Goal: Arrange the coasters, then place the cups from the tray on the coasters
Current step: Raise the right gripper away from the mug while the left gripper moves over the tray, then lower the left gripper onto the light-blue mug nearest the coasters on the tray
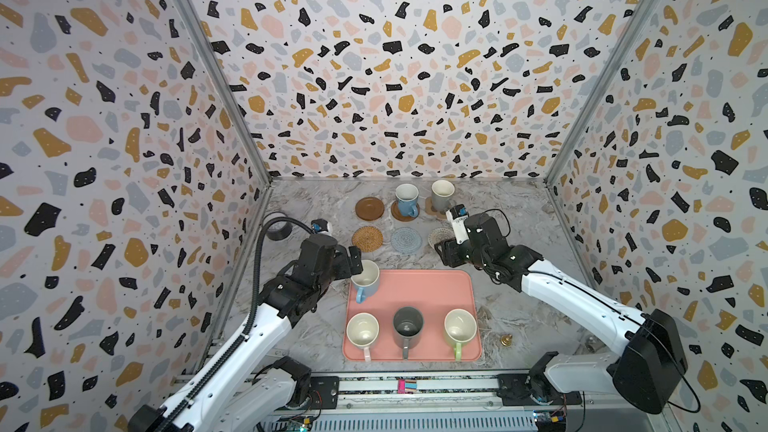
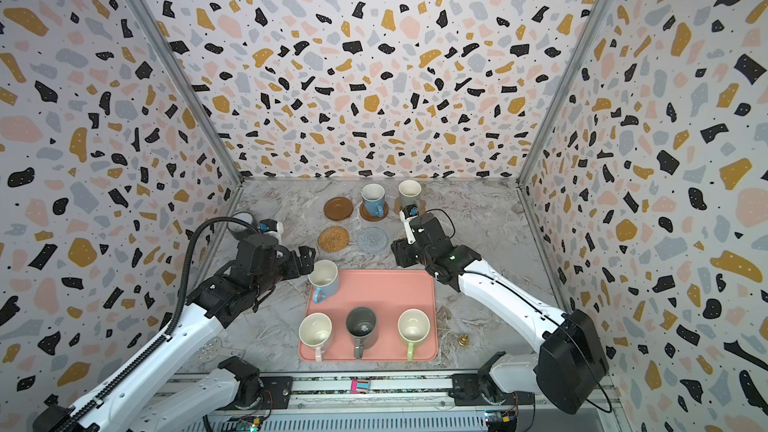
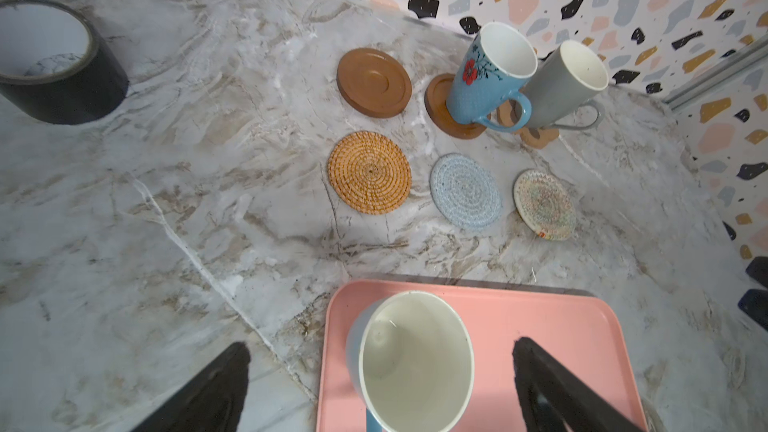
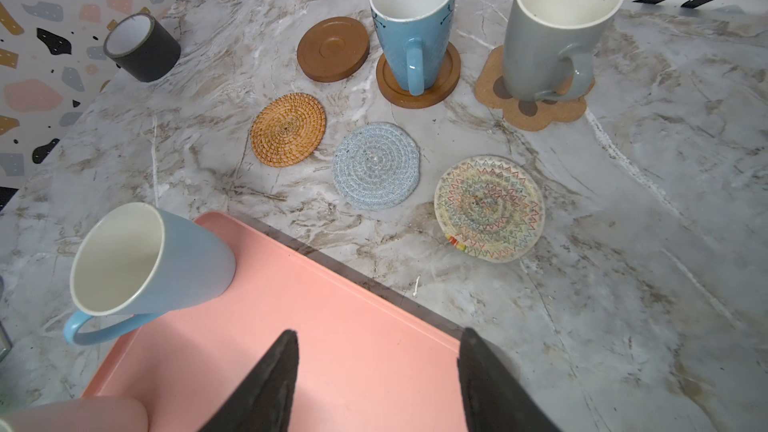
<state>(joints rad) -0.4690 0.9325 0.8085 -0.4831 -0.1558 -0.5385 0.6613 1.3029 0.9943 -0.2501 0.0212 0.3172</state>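
Terrazzo walls [image 1: 374,76] enclose a marble worktop [image 1: 511,297]; the pink tray [image 1: 432,288] lies at its near middle; the left tool [image 3: 380,344] is spread wide on either side of the light blue cup [image 3: 415,363] at the tray's far left corner; the right tool [image 4: 378,333] hangs partly spread and empty near the tray's far right corner; beyond, a deeper blue cup [image 1: 406,198] stands on a wooden coaster [image 4: 446,76] and a grey cup [image 1: 442,195] on the paw-shaped coaster [image 4: 540,116].
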